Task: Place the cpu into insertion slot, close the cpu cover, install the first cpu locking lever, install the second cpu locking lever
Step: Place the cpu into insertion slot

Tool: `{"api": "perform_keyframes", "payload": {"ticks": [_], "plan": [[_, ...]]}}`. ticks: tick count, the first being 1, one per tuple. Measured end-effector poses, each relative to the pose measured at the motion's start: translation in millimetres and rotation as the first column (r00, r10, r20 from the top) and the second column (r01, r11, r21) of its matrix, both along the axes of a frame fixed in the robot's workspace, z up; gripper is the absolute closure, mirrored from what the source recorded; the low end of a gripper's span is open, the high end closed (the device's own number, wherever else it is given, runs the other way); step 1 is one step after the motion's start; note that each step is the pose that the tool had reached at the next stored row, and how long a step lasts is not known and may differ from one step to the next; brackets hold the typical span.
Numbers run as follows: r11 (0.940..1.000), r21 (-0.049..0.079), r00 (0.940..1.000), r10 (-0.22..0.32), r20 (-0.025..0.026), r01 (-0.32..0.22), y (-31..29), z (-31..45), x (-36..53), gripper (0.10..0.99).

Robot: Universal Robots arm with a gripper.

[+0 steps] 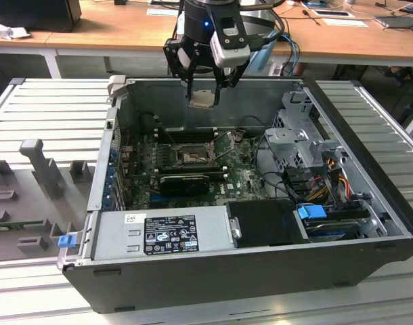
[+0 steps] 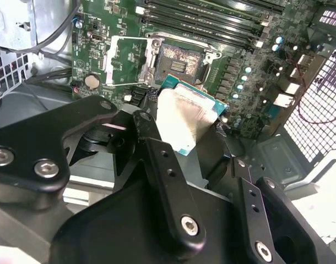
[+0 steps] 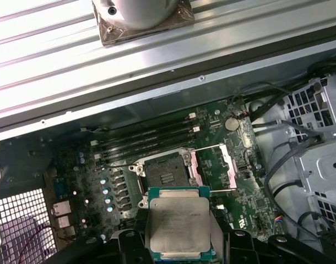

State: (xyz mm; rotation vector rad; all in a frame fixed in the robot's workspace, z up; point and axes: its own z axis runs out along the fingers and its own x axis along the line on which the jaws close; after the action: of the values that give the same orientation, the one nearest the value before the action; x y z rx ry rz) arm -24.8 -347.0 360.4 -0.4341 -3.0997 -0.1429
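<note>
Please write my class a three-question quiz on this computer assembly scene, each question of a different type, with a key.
1. Fill the gap: the gripper is shut on the ____.
2. True or false: the cpu already sits in the insertion slot.
3. The cpu cover is: A) swung open beside the slot, B) shut over the slot, C) held in the gripper.
Key: 1 cpu; 2 false; 3 A.
</note>
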Motion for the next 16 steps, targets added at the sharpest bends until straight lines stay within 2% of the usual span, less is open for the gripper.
{"api": "perform_keyframes", "payload": {"ticks": [16], "plan": [[0.9974,0.000,0.9974,-0.072,0.0000,0.072,0.0,-0.3,0.0,0.561]]}}
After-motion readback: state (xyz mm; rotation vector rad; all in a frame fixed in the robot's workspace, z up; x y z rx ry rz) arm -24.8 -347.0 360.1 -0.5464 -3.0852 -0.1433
